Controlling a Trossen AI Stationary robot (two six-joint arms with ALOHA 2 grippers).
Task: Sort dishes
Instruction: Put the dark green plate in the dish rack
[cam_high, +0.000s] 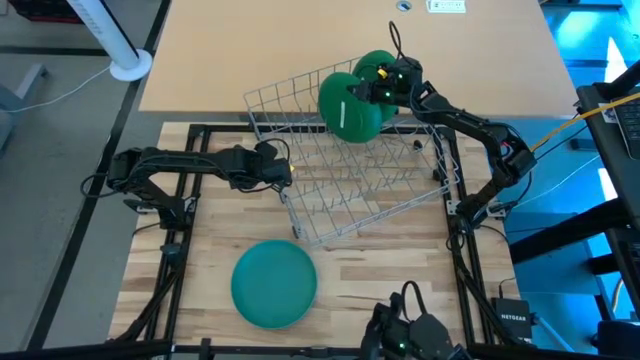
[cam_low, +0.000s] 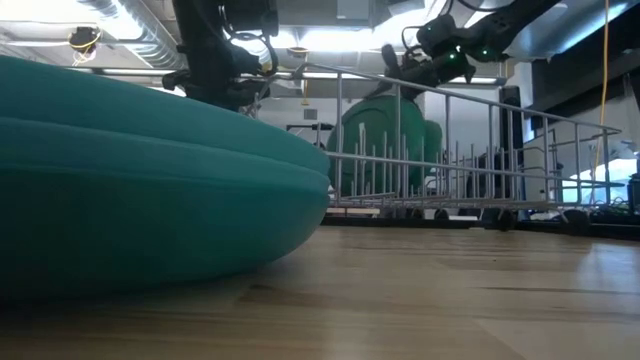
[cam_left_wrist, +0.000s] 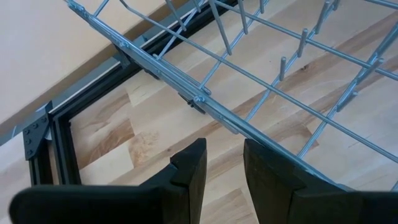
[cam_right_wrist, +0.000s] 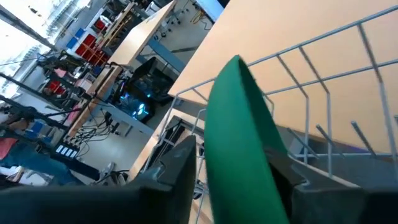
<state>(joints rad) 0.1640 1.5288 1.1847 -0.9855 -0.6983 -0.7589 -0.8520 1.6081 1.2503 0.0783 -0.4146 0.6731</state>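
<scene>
Green plates (cam_high: 352, 108) upright in rack, teal plate (cam_high: 274, 284) flat on table

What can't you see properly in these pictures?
- Low view: the teal plate up close hides most of the table; its left side is cut off.
- Right wrist view: the green plate between the right pincer fingers runs off the bottom edge.
- High view: how many plates stand in the rack; they overlap.

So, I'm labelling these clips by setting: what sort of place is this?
Probably a robotics lab or workshop, not a kitchen: the wire rack sits on a framed wooden workbench, with ceiling ducts overhead and cluttered desks with equipment behind.
</scene>
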